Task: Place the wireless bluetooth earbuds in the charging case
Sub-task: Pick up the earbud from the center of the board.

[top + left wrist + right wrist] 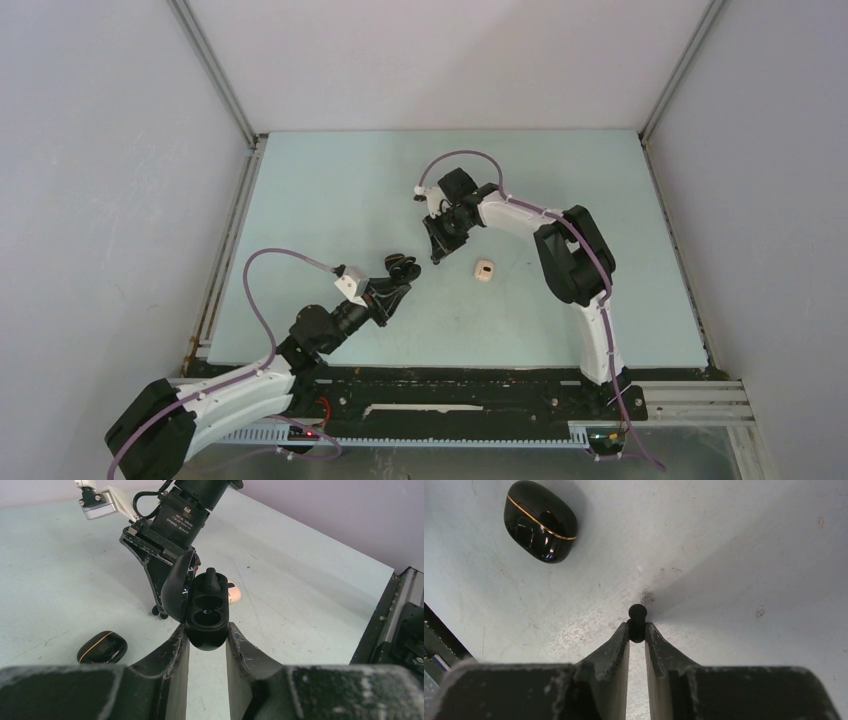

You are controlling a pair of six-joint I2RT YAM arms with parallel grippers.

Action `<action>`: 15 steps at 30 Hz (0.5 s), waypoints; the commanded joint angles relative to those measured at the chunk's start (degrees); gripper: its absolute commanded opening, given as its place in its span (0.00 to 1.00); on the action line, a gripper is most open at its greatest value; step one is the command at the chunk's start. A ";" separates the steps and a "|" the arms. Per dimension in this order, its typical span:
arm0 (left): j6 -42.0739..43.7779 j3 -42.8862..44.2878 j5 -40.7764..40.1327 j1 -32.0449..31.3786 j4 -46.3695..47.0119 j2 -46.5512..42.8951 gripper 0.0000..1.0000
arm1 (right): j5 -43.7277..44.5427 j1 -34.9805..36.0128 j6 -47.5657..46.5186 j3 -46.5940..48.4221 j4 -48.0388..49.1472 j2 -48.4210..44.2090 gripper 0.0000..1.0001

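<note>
My left gripper (402, 271) (207, 636) is shut on an open black charging case (206, 614), held above the table with its lid (175, 587) swung to the left. Two dark wells show in it, and a small black bump (212, 576) stands at its far end. My right gripper (437, 254) (637, 630) points down at the table just beyond the case. It is shut on a tiny black earbud (637, 620), whose rounded tip sticks out past the fingertips close to the table surface.
A closed glossy black case with a gold line (540, 520) (102, 647) lies on the table near both grippers. A whitish-beige case (484, 271) (233, 594) lies to the right of the right gripper. Grey walls enclose the pale mat (330, 180).
</note>
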 commanded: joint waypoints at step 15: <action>0.22 2.36 2.21 0.33 2.11 0.69 0.00 | -5.49 -7.68 -16.56 -4.76 -6.53 -18.59 0.01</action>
